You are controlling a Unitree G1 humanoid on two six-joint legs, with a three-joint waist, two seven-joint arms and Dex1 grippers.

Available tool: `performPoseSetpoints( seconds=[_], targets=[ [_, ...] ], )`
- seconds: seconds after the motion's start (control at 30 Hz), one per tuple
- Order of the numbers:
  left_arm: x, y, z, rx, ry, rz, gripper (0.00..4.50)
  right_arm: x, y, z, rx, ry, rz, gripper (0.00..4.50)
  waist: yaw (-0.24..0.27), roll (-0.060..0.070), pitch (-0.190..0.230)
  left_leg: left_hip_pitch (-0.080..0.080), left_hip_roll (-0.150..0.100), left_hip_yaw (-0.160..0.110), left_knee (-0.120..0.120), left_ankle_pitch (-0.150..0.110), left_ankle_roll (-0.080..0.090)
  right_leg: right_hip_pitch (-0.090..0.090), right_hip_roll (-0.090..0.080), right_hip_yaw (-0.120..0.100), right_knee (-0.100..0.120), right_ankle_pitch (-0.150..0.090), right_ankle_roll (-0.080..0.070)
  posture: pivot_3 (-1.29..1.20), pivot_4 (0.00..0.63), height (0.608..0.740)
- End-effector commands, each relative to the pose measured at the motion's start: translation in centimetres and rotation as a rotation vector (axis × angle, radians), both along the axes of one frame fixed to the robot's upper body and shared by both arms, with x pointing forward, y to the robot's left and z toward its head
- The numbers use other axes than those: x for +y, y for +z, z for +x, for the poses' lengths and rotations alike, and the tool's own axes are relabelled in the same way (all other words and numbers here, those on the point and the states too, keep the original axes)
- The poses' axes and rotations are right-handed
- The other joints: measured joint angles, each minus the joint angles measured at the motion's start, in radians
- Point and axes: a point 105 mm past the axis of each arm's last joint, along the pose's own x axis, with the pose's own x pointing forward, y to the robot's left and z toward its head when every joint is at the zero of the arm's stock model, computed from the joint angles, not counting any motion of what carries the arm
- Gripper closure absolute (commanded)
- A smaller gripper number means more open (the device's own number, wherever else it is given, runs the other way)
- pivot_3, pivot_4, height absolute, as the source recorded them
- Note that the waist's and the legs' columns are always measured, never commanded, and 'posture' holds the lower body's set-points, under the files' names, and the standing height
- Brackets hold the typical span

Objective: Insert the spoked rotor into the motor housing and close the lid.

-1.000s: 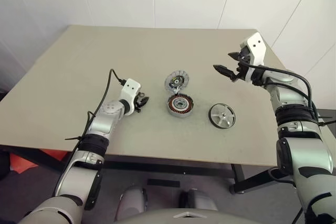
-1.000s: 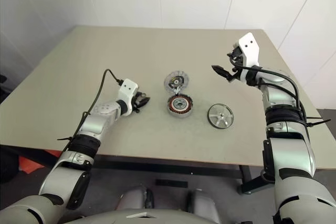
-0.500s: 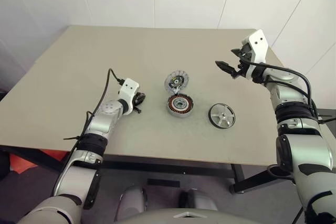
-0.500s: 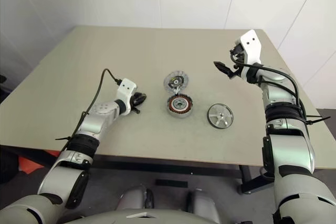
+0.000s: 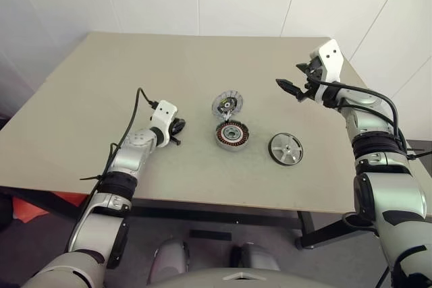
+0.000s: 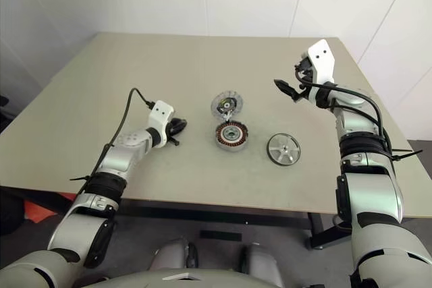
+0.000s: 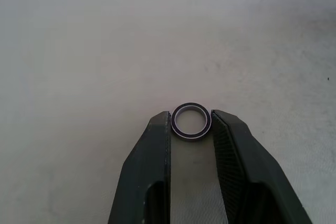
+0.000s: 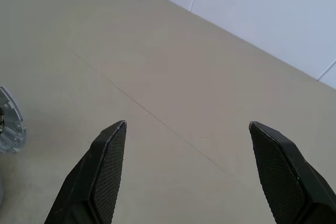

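- Silver spoked rotor (image 5: 285,148) lies flat on the desk (image 5: 88,92), right of the motor housing (image 5: 232,135); the lid (image 5: 227,104) leans just behind.
- Left fingers (image 7: 152,145) pinch a small ring (image 7: 191,121).
- Right fingers (image 8: 107,156) spread wide, empty.

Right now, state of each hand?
Left hand: closed on a small ring, pinched between its fingertips.
Right hand: open, holding nothing, raised above the table.

On the tabletop (image 5: 101,92), the housing (image 5: 232,135) lies right of the left gripper (image 5: 177,128) with the lid (image 5: 227,104) just behind it, the rotor (image 5: 285,148) farther right, below the right gripper (image 5: 291,90), and a small ring (image 7: 191,121) sits between the left gripper's fingertips.
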Motion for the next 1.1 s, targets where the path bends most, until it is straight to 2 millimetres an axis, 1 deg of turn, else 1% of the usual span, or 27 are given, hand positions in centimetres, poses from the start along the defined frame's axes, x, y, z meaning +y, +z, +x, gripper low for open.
performPoseSetpoints(
  seconds=[0.03,0.1,0.17,0.3,0.37,0.5,0.63,0.8,0.97,1.1],
  targets=[
    [-0.8,3.6,0.3,-0.112,-0.047,-0.09,3.7,0.6,2.0,0.3,-0.07,0.017,-0.013,0.29,0.001,0.0,0.0,0.0,0.0,0.0,0.0,0.0,0.0,0.0,0.0,0.0,0.0,0.0,0.0,0.0,0.0,0.74],
    [-2.3,5.6,-0.2,-0.138,-0.117,-0.226,3.7,0.6,1.8,0.2,-0.067,0.019,-0.016,0.29,0.004,0.0,0.0,-0.001,0.0,0.0,0.0,0.0,0.0,0.0,0.0,0.0,-0.001,0.0,0.0,0.0,0.0,0.74],
    [-3.6,6.8,-0.8,-0.138,-0.184,-0.319,3.7,0.7,1.8,0.2,-0.065,0.019,-0.019,0.29,0.007,0.0,0.0,-0.001,0.0,0.0,0.0,0.0,0.001,0.0,0.0,0.0,-0.001,0.0,0.0,0.0,0.0,0.74],
    [-5.9,8.1,-2.4,-0.096,-0.351,-0.396,3.7,0.6,1.9,0.2,-0.069,0.018,-0.022,0.29,0.009,0.0,0.0,-0.001,0.0,0.0,0.0,0.0,0.0,-0.001,-0.001,0.0,0.0,0.0,0.0,0.0,0.0,0.74],
    [-6.7,8.6,-2.9,-0.072,-0.421,-0.41,3.7,0.5,2.0,0.2,-0.071,0.015,-0.026,0.29,0.009,0.0,0.0,-0.001,0.0,0.0,0.0,0.0,0.0,-0.001,0.0,-0.001,0.0,0.0,0.0,0.0,0.0,0.74],
    [-7.9,8.4,-3.4,-0.033,-0.524,-0.349,3.7,0.3,2.0,0.1,-0.076,0.01,-0.033,0.29,0.007,0.0,0.0,-0.001,0.0,0.0,0.0,0.0,0.0,-0.001,0.0,0.0,0.0,0.0,0.0,0.0,0.0,0.74],
    [-8.9,8.2,-3.3,-0.013,-0.595,-0.292,3.7,0.2,2.0,0.0,-0.081,0.006,-0.036,0.29,0.007,0.0,0.0,-0.001,0.0,0.0,0.0,0.0,0.0,-0.001,0.0,0.0,0.0,0.0,0.0,0.0,0.0,0.74],
    [-9.7,7.0,-2.8,0.006,-0.631,-0.214,3.7,0.2,1.9,-0.2,-0.089,0.002,-0.034,0.29,0.007,0.0,0.0,-0.001,0.0,0.0,0.0,0.0,0.0,-0.001,0.0,0.0,0.0,0.0,0.0,0.0,0.0,0.74],
    [-10.3,5.1,-2.3,0.016,-0.645,-0.123,3.7,0.1,1.7,-0.5,-0.095,-0.001,-0.03,0.29,0.007,0.0,0.0,-0.001,0.0,0.0,0.0,0.0,0.0,-0.001,0.0,0.0,0.0,0.0,0.0,0.0,0.0,0.74],
    [-11.0,4.6,-2.3,0.03,-0.659,-0.148,3.7,0.2,1.5,-0.6,-0.096,-0.004,-0.026,0.29,0.008,0.0,0.0,-0.001,0.0,0.0,0.0,0.0,0.0,-0.001,-0.001,0.0,0.0,0.0,0.0,0.0,0.0,0.74]
  ],
)
